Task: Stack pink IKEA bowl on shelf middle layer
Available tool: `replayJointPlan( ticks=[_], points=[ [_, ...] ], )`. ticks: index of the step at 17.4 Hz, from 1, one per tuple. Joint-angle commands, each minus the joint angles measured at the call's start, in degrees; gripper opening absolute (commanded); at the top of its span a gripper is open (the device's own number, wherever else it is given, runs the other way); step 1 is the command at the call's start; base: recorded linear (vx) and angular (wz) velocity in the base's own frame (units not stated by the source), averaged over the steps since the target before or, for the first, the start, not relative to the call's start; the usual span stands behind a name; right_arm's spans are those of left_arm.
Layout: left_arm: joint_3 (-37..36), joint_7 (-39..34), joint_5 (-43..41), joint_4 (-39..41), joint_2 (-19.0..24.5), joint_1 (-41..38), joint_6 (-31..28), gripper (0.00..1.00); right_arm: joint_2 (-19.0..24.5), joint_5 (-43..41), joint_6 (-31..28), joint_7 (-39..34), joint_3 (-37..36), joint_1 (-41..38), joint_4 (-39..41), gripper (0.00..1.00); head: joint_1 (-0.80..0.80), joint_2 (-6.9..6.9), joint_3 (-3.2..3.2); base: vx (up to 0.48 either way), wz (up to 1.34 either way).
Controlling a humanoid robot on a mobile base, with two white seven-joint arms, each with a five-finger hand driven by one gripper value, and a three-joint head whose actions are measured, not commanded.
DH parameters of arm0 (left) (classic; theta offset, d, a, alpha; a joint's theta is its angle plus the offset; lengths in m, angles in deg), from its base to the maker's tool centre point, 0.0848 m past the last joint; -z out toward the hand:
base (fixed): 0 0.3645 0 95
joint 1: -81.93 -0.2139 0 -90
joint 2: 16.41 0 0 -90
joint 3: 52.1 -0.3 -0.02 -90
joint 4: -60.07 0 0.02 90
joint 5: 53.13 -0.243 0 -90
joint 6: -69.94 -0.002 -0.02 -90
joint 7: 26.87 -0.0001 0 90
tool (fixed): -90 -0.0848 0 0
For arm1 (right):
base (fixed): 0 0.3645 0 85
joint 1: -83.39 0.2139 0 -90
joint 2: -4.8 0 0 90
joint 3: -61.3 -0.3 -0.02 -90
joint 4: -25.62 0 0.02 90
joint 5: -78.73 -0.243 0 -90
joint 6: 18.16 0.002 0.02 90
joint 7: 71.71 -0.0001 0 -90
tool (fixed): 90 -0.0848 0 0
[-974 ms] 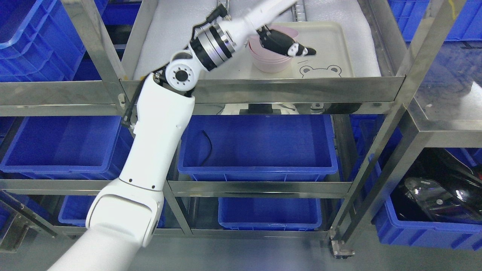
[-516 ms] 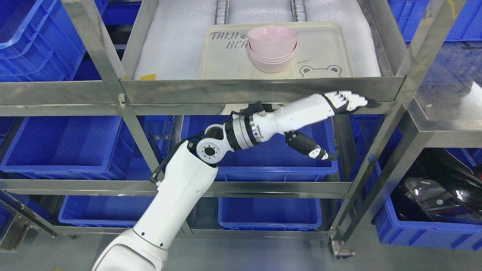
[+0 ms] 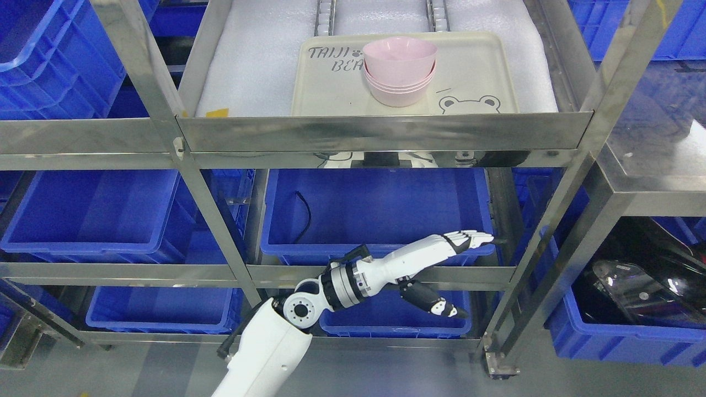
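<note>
Several pink bowls (image 3: 400,70) sit nested in one stack on a cream tray (image 3: 480,77) on the shelf (image 3: 380,132), upright and untouched. Well below them, the left hand (image 3: 441,264) hangs in front of a blue bin (image 3: 380,215), its fingers (image 3: 469,239) stretched out straight and holding nothing, thumb pointing down and apart.

Pale pink bowls (image 3: 399,69) sit stacked on a cream tray (image 3: 480,71) printed with dark lettering and a line-drawn bear face, set on a white foam liner (image 3: 259,60) in a silver steel shelf (image 3: 380,132). Bright blue bins (image 3: 380,209) fill the lower levels, one holding a black cable (image 3: 302,212). The left hand (image 3: 447,264) is white with a black thumb and black joints
</note>
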Motion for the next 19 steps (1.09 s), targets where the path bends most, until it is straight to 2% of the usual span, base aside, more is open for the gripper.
replayJointPlan(
  ticks=[1, 3, 7, 11, 19],
  points=[
    [10.6, -12.5, 1.8, -7.7, 1.0, -7.3, -4.9, 1.0, -1.0, 0.0, 0.0, 0.0, 0.0, -1.3, 1.0, 1.0, 0.0, 0.0, 0.0, 0.0, 0.0],
    [10.6, -21.1, 4.4, -7.6, 1.0, -7.6, -9.1, 1.0, -1.0, 0.0, 0.0, 0.0, 0.0, -1.3, 1.0, 1.0, 0.0, 0.0, 0.0, 0.0, 0.0],
    [10.7, -36.0, 5.5, -5.5, 1.0, -8.3, -12.0, 1.0, -1.0, 0.0, 0.0, 0.0, 0.0, -1.3, 1.0, 1.0, 0.0, 0.0, 0.0, 0.0, 0.0],
    [11.3, -36.8, 5.6, 2.0, 1.0, -12.1, -18.5, 1.0, -1.0, 0.0, 0.0, 0.0, 0.0, -1.3, 1.0, 1.0, 0.0, 0.0, 0.0, 0.0, 0.0],
    [11.0, -36.5, 7.7, 8.1, 1.0, -15.7, -19.0, 1.0, -1.0, 0.0, 0.0, 0.0, 0.0, -1.3, 1.0, 1.0, 0.0, 0.0, 0.0, 0.0, 0.0]
  ],
)
